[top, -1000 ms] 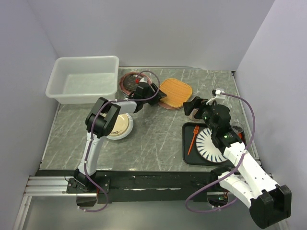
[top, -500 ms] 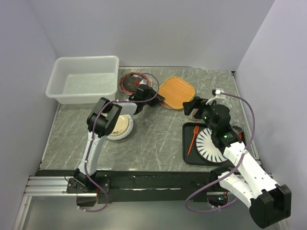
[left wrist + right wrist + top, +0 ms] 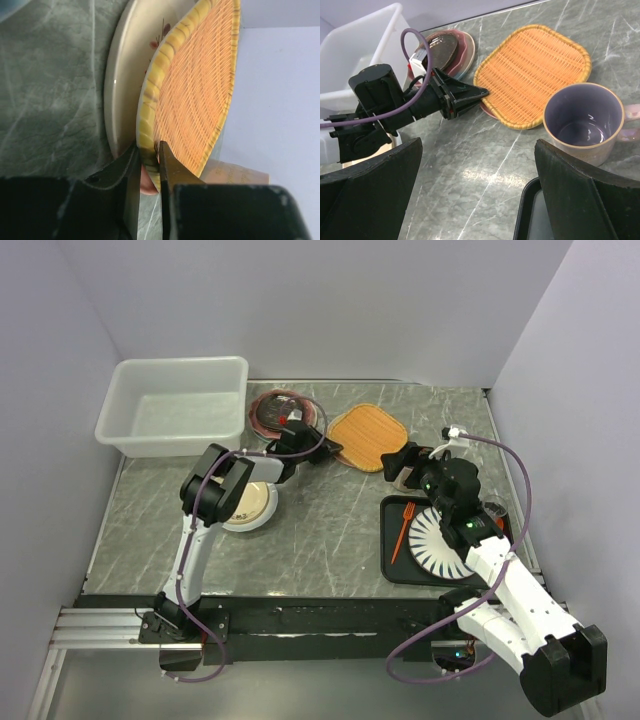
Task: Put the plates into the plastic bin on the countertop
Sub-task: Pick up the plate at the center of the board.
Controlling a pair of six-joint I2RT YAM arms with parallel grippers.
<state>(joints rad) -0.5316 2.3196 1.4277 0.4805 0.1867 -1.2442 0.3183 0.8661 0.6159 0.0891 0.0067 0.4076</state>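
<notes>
The orange rounded-square woven plate (image 3: 368, 435) (image 3: 532, 75) lies at the back middle of the countertop (image 3: 320, 530), overlapping a pale pink plate (image 3: 122, 75) (image 3: 494, 108). My left gripper (image 3: 335, 448) (image 3: 149, 150) (image 3: 481, 93) is shut on the orange plate's (image 3: 195, 85) left rim, one finger above it and one below. A dark brown pink-rimmed plate (image 3: 275, 410) (image 3: 447, 47) sits beside the translucent plastic bin (image 3: 175, 405) (image 3: 355, 50), whose inside looks bare. A tan-gold plate (image 3: 255, 502) rests on a white one under the left arm. My right gripper (image 3: 400, 462) (image 3: 480, 190) hovers open near the lilac mug.
A lilac mug (image 3: 582, 122) stands just right of the orange plate, close to my right fingers. A black tray (image 3: 392, 540) at front right holds a white striped plate (image 3: 440, 540) and an orange fork (image 3: 405, 530). Grey walls close in three sides.
The left jaws have closed onto the orange plate's rim, and the plate has shifted slightly. The right arm has stayed still.
</notes>
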